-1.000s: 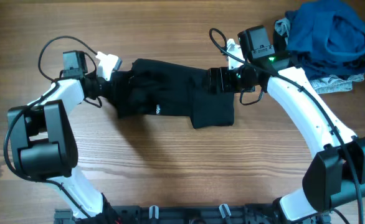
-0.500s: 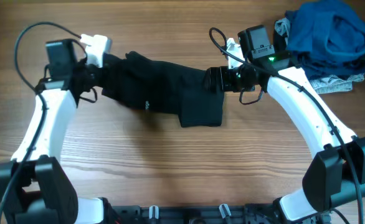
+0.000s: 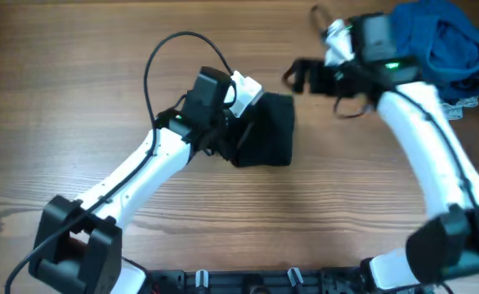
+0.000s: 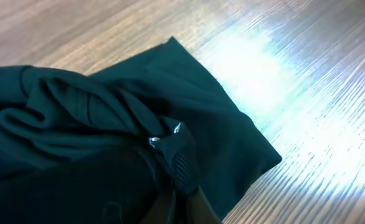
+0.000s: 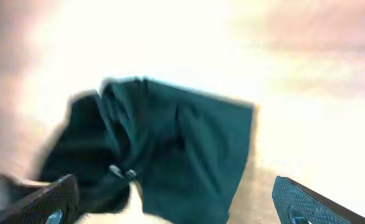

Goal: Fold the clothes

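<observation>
Left gripper (image 4: pixel 176 158) swung right, probably clamping T-shirt (image 3: pixel 272 131); right gripper (image 3: pixel 295 76) apart near blue garments (image 3: pixel 440 37).

A: Tabletop (image 3: pixel 76 49): wood grain, smooth, satin sheen. Strong glare in the left wrist view.
B: Black T-shirt (image 3: pixel 268 135): thin soft cloth, matt, creased. Blue garment (image 3: pixel 448 37) at the far right corner: matt cloth too.
A: Arm shells (image 3: pixel 133 175): white plastic, glossy. Left gripper (image 4: pixel 176 155) pad: black, ribbed, matt.
</observation>
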`<state>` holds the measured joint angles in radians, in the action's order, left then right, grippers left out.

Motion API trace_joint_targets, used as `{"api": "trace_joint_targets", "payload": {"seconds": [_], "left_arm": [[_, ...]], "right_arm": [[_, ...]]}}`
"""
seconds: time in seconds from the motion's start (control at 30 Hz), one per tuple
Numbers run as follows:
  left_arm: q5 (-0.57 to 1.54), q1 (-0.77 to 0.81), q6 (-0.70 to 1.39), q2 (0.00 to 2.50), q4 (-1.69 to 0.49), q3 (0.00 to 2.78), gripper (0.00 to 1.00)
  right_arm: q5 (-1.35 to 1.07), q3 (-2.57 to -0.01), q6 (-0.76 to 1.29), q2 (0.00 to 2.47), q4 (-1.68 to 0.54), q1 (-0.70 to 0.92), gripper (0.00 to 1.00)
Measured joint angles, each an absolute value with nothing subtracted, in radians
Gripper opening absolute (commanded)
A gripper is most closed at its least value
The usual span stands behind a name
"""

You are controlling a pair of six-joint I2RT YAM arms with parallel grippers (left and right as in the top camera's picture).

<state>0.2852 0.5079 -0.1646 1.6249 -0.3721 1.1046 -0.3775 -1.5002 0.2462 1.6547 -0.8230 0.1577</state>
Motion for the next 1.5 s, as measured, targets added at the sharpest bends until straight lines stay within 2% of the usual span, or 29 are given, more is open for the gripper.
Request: {"api": "trace_joint_targets", "payload": {"seconds": [0.17,0.37,0.4,0.43,0.6,0.73,0.93,1.03,1.17,1.33,1.5], "left_arm": [[0.27,0.529,-0.099,1.67,-0.31,1.105,0.04],[0.265,0.582,-0.045,1.714,-0.189,1.105,0.04],[0.265,0.589,-0.033,1.725,-0.17,1.105,0.29],[0.263,0.599,-0.02,1.742,-0.154,1.105,0.98],[0.263,0.673,0.011,1.763,-0.063,1.105,1.0],[0.263,0.658,0.123,1.742,-0.024,1.107,1.0],[0.263,0.494,0.228,1.444,-0.063,1.14,1.0],[0.249,0.265,0.316,1.213,-0.192,1.161,1.0],[0.233,0.085,0.354,1.192,-0.381,1.163,1.0],[0.233,0.039,0.36,1.252,-0.473,1.163,1.0],[0.233,0.039,0.362,1.311,-0.48,1.163,1.0]], "right_arm": [[-0.407,-1.645,0.275,1.494,-0.815,-0.079,1.0],[-0.427,-1.645,0.276,1.484,-0.849,-0.121,1.0],[-0.427,-1.645,0.276,1.484,-0.849,-0.121,1.0],[-0.427,-1.645,0.276,1.484,-0.849,-0.121,1.0],[-0.427,-1.645,0.276,1.484,-0.848,-0.121,1.0],[-0.427,-1.645,0.276,1.484,-0.849,-0.121,1.0],[-0.437,-1.645,0.276,1.5,-0.905,-0.121,1.0],[-0.509,-1.645,0.245,1.565,-0.95,-0.102,1.0],[-0.527,-1.641,0.262,1.705,-0.919,0.128,1.0],[-0.343,-1.638,0.418,1.793,-0.905,0.363,0.99],[-0.245,-1.638,0.482,1.897,-0.904,0.427,0.83]]}}
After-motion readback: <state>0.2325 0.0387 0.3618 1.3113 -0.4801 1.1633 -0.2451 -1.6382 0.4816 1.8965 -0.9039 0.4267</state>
